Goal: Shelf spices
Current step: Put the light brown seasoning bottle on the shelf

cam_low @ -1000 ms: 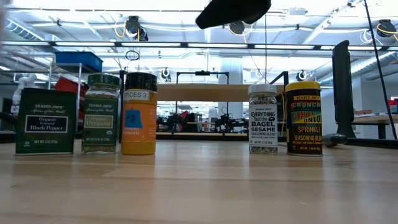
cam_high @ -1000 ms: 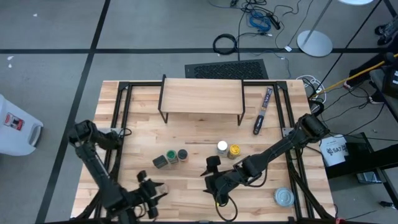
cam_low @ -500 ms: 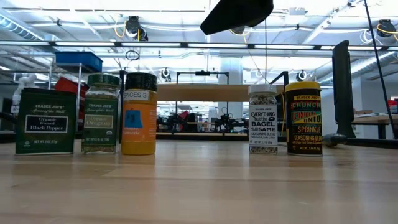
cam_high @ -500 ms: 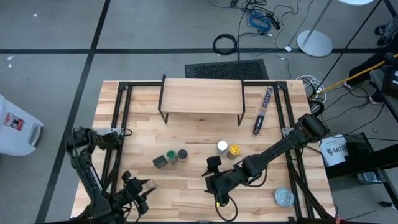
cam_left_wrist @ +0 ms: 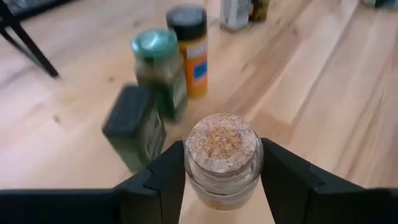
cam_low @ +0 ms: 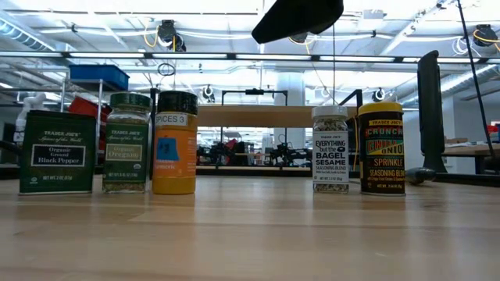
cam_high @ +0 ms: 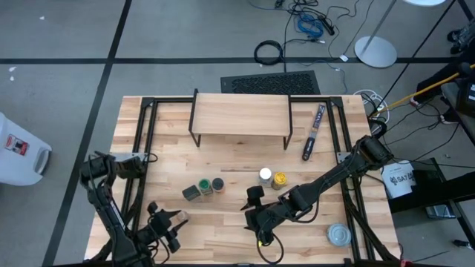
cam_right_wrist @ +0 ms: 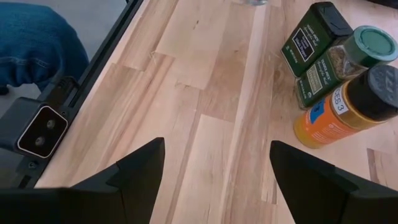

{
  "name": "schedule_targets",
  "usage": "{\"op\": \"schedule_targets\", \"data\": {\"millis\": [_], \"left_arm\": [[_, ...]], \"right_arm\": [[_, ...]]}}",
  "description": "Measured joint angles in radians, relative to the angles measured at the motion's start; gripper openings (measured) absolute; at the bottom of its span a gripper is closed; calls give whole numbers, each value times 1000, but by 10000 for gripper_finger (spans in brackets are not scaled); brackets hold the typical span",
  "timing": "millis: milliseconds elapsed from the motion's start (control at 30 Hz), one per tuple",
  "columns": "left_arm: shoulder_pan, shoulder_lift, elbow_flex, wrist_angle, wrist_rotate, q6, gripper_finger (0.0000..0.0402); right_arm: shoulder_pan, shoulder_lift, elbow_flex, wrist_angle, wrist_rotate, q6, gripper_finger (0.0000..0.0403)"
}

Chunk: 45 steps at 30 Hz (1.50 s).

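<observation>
On the table (cam_high: 223, 215) stand 5 spices (cam_low: 173, 142), in front of 1 shelf (cam_high: 241, 115).

Cork-stoppered jar (cam_left_wrist: 223, 163): base within the frame, contents unreadable. Dark tin's label reads Organic Ground Black Pepper. Right hand (cam_low: 297, 17) cropped at top in low view.

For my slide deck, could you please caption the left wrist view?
Left gripper holding a cork-stoppered jar near three spices.

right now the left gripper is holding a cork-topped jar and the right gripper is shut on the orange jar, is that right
Not quite. The right gripper is open and empty, clear of the orange jar, as the right wrist view shows. The left gripper does hold the cork-topped jar.
</observation>
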<state>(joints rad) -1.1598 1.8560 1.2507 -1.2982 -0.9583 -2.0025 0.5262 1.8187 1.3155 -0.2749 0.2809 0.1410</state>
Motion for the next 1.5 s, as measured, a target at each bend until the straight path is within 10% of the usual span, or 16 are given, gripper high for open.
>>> {"op": "schedule_targets", "data": {"millis": [567,900,1200,1500], "left_arm": [[249,-250,77,-3,-137,592,178],[447,-520,77,311,-148,1291,178],[729,-714,77,723,158,1948,178],[1051,-748,77,771,512,2148,178]], "right_arm": [[11,-252,0,-169,-37,-10,279],[10,-407,1,-319,-21,-40,279],[-29,-501,1,-412,176,-79,279],[-102,-552,1,-477,194,-105,279]]}}
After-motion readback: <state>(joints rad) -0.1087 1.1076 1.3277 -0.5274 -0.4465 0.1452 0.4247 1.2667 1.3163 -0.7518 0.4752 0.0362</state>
